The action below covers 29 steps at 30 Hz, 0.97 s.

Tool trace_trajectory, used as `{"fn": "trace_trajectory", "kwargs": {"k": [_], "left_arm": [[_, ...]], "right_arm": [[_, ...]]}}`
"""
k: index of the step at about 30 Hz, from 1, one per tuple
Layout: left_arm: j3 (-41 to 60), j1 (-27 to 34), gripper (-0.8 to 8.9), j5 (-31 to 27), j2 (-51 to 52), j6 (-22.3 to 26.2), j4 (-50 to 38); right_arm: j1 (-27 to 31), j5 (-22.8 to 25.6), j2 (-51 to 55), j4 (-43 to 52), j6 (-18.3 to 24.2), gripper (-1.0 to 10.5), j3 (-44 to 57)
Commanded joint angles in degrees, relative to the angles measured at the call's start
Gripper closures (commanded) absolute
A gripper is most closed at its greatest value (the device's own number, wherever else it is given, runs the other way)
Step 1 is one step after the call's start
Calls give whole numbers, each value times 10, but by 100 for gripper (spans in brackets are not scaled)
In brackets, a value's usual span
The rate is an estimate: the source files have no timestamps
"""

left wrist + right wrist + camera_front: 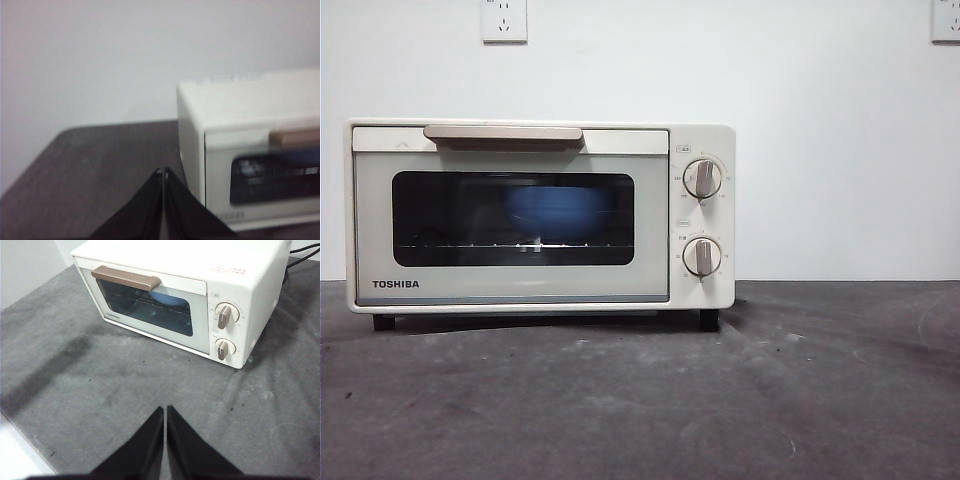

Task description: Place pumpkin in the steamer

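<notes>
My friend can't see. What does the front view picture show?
A cream-white boxy TOSHIBA steamer stands on a dark grey table, door shut, something blue behind its dark glass window. It has a bar handle and two round knobs.

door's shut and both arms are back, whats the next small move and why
Probably nothing beyond resting. The steamer has its door closed, with only a blue shape showing behind the glass; no pumpkin is visible outside on the table. The left gripper and right gripper are both shut, holding nothing, away from the handle. I cannot confirm the pumpkin is inside.
</notes>
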State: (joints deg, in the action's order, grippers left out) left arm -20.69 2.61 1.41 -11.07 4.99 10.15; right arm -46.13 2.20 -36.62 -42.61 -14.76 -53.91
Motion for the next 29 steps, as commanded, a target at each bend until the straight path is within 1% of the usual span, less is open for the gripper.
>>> {"fn": "trace_trajectory", "kwargs": {"k": [1,6,11,14,21,29], "left_arm": [[34,1,795,-2,16,3,-8],[92,1,795,-2,47,3,-7],[123,1,795,-1,70,3,-5],[137,0,795,-2,82,3,-1],[153,-1,795,-1,107,3,38],[179,-1,795,-1,109,-1,40]], "right_arm": [[-6,2,-3,4,5,940,-4],[-6,2,-3,4,5,940,-4],[-6,2,-3,4,5,940,-4],[-6,2,-3,4,5,940,-4],[-6,2,-3,4,5,940,-4],[-6,2,-3,4,5,940,-4]]}}
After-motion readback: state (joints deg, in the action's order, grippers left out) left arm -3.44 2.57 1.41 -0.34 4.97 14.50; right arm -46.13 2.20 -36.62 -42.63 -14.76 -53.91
